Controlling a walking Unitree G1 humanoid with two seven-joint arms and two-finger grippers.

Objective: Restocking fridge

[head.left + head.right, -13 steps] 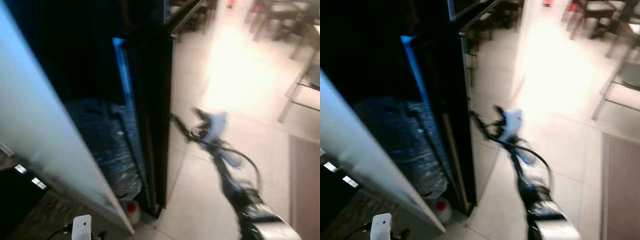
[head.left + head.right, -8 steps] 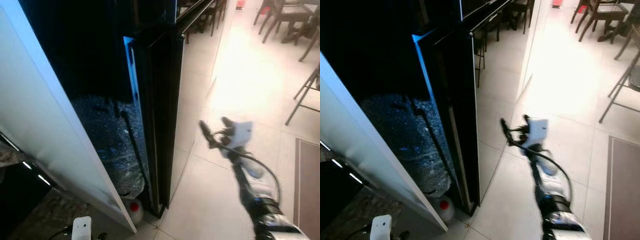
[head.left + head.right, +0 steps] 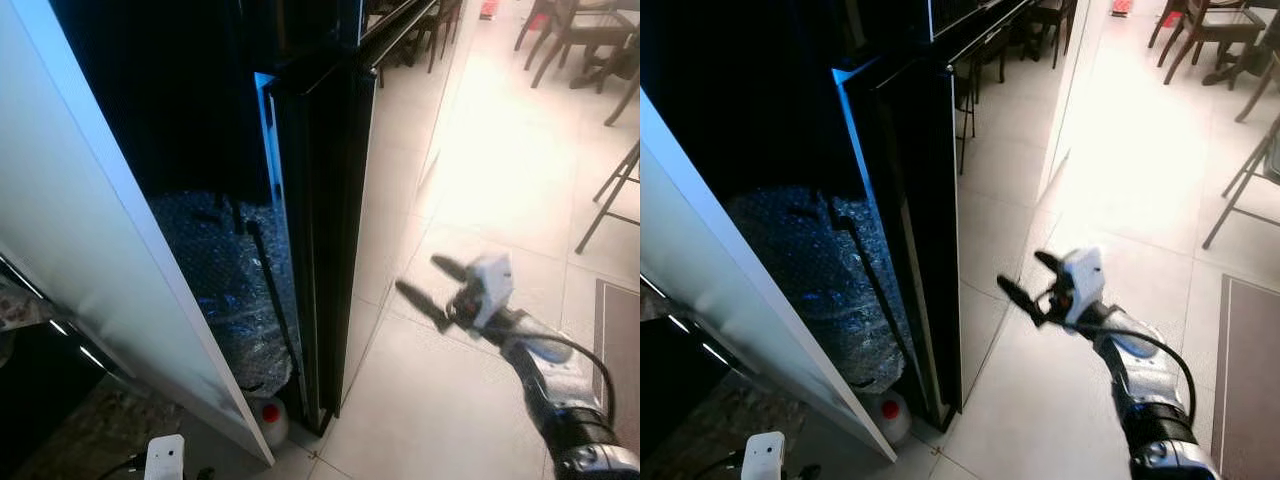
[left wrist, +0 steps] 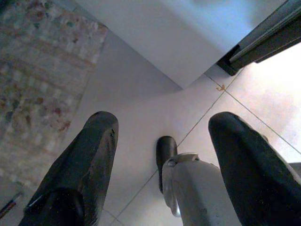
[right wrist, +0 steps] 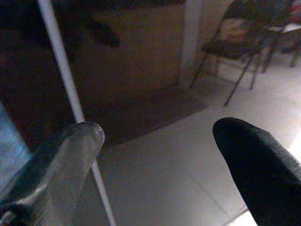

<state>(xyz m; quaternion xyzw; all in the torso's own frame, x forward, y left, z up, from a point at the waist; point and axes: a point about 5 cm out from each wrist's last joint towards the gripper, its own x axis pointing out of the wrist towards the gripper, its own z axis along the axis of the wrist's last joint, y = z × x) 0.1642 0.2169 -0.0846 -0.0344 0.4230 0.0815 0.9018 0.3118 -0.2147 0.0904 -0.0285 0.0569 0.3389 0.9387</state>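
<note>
The fridge's tall glossy black door (image 3: 320, 200) stands edge-on at the middle, with a white panel (image 3: 90, 230) slanting down the left. My right gripper (image 3: 420, 277) hangs open over the tiled floor, just right of the black door, fingers pointing toward it and holding nothing. In the right wrist view the open right gripper (image 5: 157, 127) faces a dark reflective surface and a pale vertical edge (image 5: 70, 99). My left gripper (image 4: 163, 120) hangs open and empty, pointing down at the floor beside my own foot (image 4: 188, 183).
A bundle of bubble wrap (image 3: 220, 290) fills the dark gap between panel and door, with a red-capped bottle (image 3: 268, 418) on the floor below. Chairs (image 3: 570, 30) stand at the back right. A mat (image 3: 615, 320) lies at the right edge. A patterned rug (image 4: 37, 84) lies by my left side.
The view has steadied and shifted slightly. My right gripper has sunk lower and swung its open fingers from pointing up to pointing left at the black door.
</note>
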